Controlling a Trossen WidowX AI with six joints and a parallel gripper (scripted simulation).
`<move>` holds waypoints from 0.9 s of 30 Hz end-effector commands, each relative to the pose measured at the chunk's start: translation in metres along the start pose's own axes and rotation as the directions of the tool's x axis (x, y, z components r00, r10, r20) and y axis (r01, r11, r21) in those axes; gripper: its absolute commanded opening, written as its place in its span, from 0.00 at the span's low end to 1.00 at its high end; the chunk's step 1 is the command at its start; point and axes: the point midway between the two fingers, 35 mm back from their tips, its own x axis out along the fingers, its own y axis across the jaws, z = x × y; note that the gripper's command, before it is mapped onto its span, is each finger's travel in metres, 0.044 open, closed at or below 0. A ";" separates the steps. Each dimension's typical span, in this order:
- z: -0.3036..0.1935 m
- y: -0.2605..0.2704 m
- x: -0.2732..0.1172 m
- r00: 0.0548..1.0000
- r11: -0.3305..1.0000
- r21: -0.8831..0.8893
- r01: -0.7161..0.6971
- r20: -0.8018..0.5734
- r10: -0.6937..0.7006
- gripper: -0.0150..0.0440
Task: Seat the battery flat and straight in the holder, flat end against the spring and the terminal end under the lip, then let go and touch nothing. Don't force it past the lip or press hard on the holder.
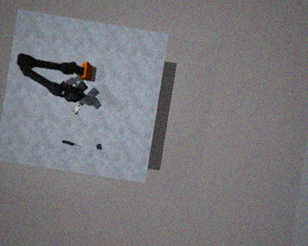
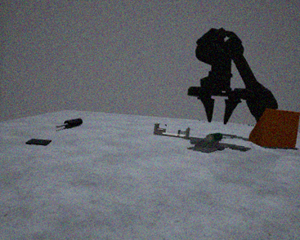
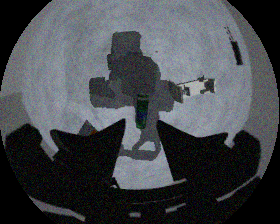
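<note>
The battery (image 2: 214,137) (image 3: 142,111), dark green, lies on the table in the arm's shadow, beside the holder and outside it. The holder (image 2: 171,135) (image 3: 197,89) (image 1: 77,109) is a small pale tray with raised grey ends; which end has the spring cannot be told. My gripper (image 2: 217,122) (image 3: 141,122) points down above the battery with its fingers apart and nothing between them. In the wrist view the battery shows just beyond and between the fingertips. In the top view the arm hides the battery.
A black tool with thin prongs (image 1: 67,143) (image 2: 73,123) (image 3: 236,53) lies beyond the holder. A small dark flat block (image 1: 99,146) (image 2: 38,142) lies near it. The orange arm base (image 1: 87,71) (image 2: 276,128) stands on the battery's other side.
</note>
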 end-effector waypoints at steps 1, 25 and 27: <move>0.001 -0.002 -0.002 1.000 1.000 -0.009 0.016 -0.009 -0.016 0.64; 0.002 -0.003 0.036 1.000 1.000 -0.008 0.016 -0.008 -0.016 0.64; 0.002 -0.003 0.040 1.000 1.000 -0.008 0.016 -0.009 -0.016 0.64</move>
